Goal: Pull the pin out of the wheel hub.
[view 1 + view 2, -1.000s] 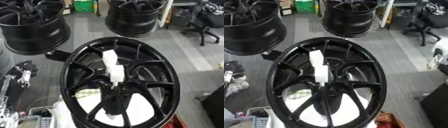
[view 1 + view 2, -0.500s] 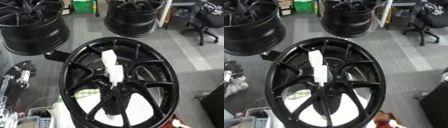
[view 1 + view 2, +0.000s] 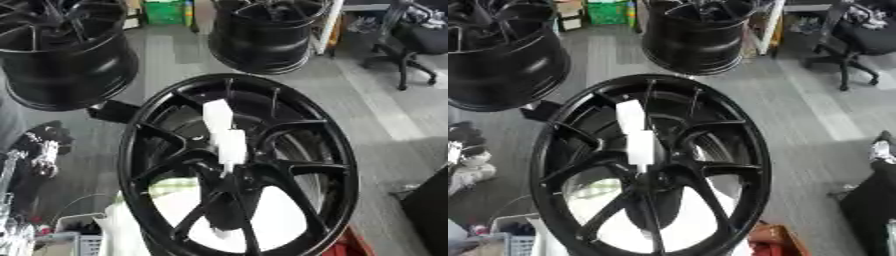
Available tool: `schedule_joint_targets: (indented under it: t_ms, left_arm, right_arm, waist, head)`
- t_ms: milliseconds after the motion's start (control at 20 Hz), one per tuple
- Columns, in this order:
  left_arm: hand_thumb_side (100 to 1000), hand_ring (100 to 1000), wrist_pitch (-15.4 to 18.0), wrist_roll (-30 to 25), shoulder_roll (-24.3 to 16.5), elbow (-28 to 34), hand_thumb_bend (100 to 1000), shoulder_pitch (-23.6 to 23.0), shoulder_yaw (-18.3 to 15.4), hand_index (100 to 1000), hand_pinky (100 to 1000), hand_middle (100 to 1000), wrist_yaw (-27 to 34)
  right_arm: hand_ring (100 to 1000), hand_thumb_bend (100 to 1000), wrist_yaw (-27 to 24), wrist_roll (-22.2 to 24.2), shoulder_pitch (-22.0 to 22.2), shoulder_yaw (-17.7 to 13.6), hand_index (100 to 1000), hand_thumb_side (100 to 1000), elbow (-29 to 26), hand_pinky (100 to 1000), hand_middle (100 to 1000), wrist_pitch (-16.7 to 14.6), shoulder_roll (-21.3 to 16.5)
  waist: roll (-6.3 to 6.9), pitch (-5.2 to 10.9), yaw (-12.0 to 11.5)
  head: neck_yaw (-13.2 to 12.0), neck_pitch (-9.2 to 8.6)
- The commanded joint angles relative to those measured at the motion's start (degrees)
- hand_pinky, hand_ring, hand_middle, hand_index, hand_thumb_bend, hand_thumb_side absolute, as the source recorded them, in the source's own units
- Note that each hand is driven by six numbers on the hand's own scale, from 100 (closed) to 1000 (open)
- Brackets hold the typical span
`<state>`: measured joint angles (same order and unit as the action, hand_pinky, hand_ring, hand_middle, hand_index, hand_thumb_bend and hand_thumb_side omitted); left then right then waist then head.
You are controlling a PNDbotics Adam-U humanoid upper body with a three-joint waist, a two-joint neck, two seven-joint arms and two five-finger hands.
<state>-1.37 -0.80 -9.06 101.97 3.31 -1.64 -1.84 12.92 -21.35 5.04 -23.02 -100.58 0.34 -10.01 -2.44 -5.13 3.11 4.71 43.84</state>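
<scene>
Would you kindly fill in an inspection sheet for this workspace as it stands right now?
Surface: grey floor; no table seen.
Job's things: black wheel hub tilted towards the camera; white pin standing out from its centre.
Clutter: two more black wheels, far left and behind; green box.
Hands: nothing seen.
Cables: thin cable on the floor, lower left.
Surroundings: office chair, far right.

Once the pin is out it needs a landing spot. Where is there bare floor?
Bare grey floor lies right of the wheel hub, before the office chair. The left is crowded: another black wheel, a basket and clutter.
</scene>
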Motion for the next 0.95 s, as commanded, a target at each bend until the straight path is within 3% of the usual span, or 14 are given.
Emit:
schedule_joint_targets:
  t_ms: [50, 400, 950]
  left_arm:
    - [599, 729, 0.11, 0.12, -0.67, 0.91, 156, 0.68, -0.26, 791, 760, 669, 0.07]
    - [598, 729, 0.10, 0.10, -0.61, 0.92, 156, 0.67, -0.21, 791, 760, 669, 0.07]
    - [599, 730, 0.09, 0.00, -0.44, 0.92, 154, 0.70, -0.10, 791, 760, 669, 0.14]
  right_arm:
    - [517, 225, -1.86, 0.92, -0.34, 1.22, 787, 341, -2.21, 637, 661, -0.82, -0.31]
    - [518, 207, -5.86, 5.32, 0.84, 5.91, 786, 324, -3.27, 637, 657, -2.37, 0.42]
    - [518, 187, -8.75, 9.83, 1.51, 10.49, 786, 314, -3.00, 636, 654, -3.19, 0.31]
  waist:
    - [0.15, 0.33, -0.05]
    - [0.35, 0.21, -0.16]
    - [0.61, 0.05, -0.10]
  head:
    - [-0.10, 0.28]
    - [-0.13, 0.28]
    - [0.00, 0.28]
